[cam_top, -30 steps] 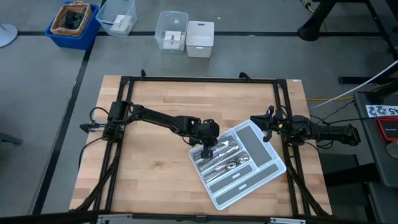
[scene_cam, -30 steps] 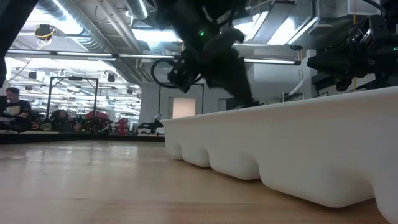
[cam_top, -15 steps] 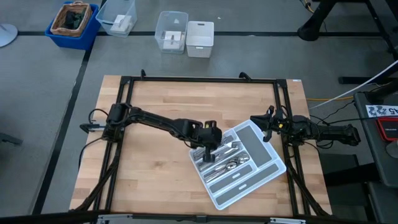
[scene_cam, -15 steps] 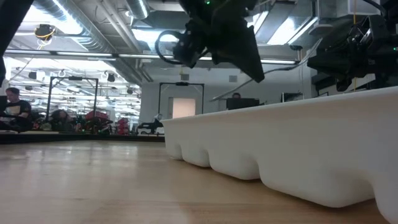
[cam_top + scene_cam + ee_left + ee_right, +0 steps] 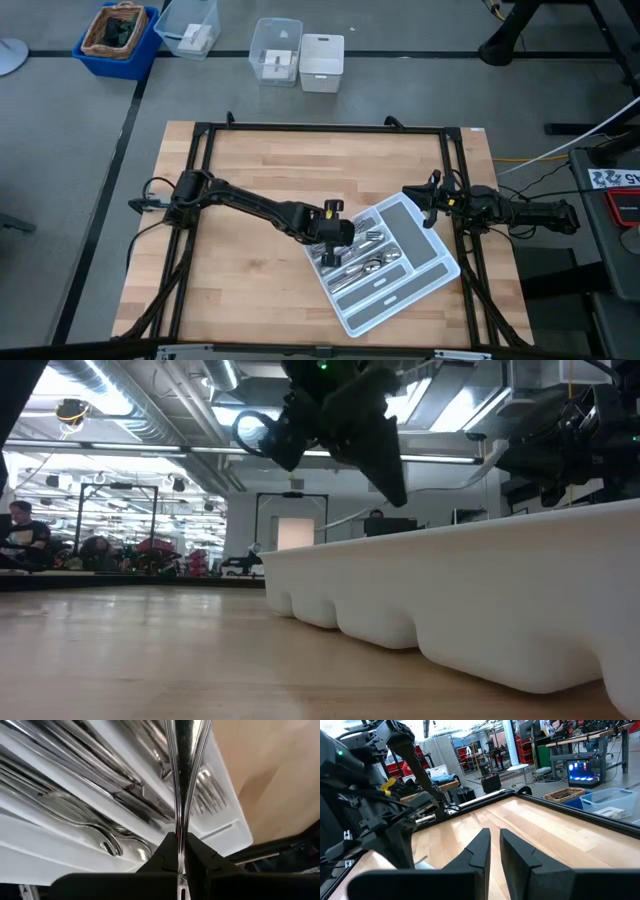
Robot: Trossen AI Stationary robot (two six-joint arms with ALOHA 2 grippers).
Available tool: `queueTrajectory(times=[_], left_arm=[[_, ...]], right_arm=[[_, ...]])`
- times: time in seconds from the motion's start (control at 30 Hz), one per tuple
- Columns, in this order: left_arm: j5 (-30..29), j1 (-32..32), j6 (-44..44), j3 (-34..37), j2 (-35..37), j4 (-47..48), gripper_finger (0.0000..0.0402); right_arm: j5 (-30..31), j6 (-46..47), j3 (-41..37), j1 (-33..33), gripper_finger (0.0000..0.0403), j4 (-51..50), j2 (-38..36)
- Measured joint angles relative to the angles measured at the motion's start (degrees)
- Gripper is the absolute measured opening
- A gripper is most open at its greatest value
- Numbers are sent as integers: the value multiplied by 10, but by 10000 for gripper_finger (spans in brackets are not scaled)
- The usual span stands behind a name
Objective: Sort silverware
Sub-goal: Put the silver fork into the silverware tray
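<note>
- Silverware (image 5: 358, 252) – forks, spoons and knives piled in the grey tray (image 5: 432, 268), near the table's (image 5: 250, 170) right edge
- left gripper (image 5: 181, 851) is clenched on one piece's handle (image 5: 182, 765), over the tray's left end
- right gripper (image 5: 492, 851) waits by the right edge, holding nothing, fingers slightly apart

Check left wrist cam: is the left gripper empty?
No. The left gripper is shut on a slim piece of silverware, held above the tray with its forks and spoons.
</note>
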State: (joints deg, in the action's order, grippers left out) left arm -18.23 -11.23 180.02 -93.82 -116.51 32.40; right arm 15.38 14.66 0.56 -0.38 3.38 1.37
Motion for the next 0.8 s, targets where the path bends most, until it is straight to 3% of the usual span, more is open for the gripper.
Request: queueTrajectory(times=[0.37,0.53,0.8], left_arm=[[9,-9,0,0,-5,-49,0],[52,1,0,1,-5,-45,0],[170,32,0,1,-5,-37,0]], right_arm=[[0,0,0,0,46,0,0],[0,0,0,0,46,0,0],[0,0,0,0,46,0,0]])
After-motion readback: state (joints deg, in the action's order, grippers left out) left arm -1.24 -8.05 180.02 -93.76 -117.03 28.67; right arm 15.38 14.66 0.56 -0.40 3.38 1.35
